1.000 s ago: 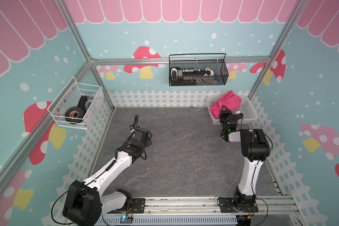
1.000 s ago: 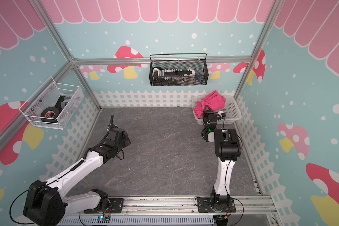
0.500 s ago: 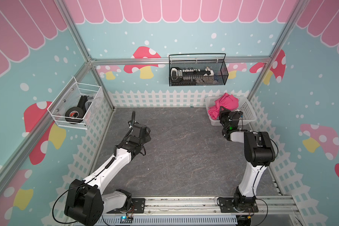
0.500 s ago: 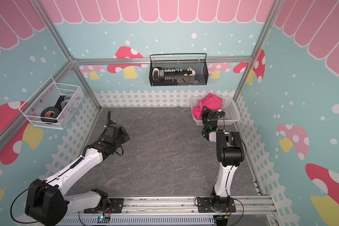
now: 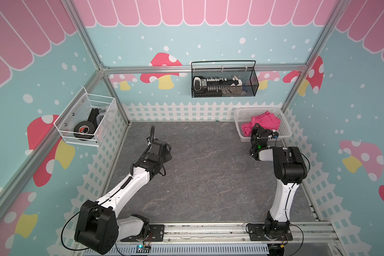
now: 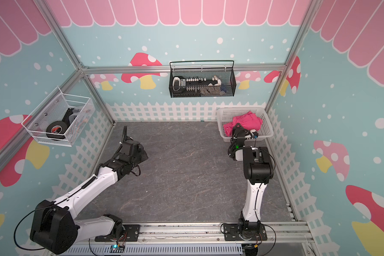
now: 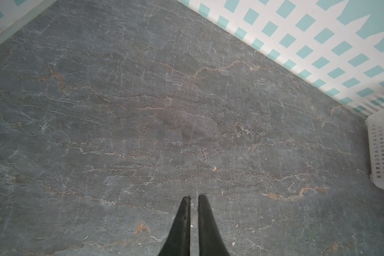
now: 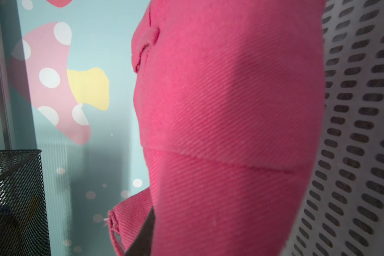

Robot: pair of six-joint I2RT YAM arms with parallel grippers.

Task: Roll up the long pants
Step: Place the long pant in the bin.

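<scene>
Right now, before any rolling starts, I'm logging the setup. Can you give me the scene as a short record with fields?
long pants: bunched up inside the white basket, not spread out
basket position: far right corner of the table
left gripper: shut, holding nothing, above the table
right gripper: in the basket at the pants; whether it grips them cannot be told
rolling: not yet begun

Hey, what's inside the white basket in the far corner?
Inside the white basket: the long pants, bunched in a heap, with the right gripper reaching in. Whatever lies beneath the heap is covered.
</scene>
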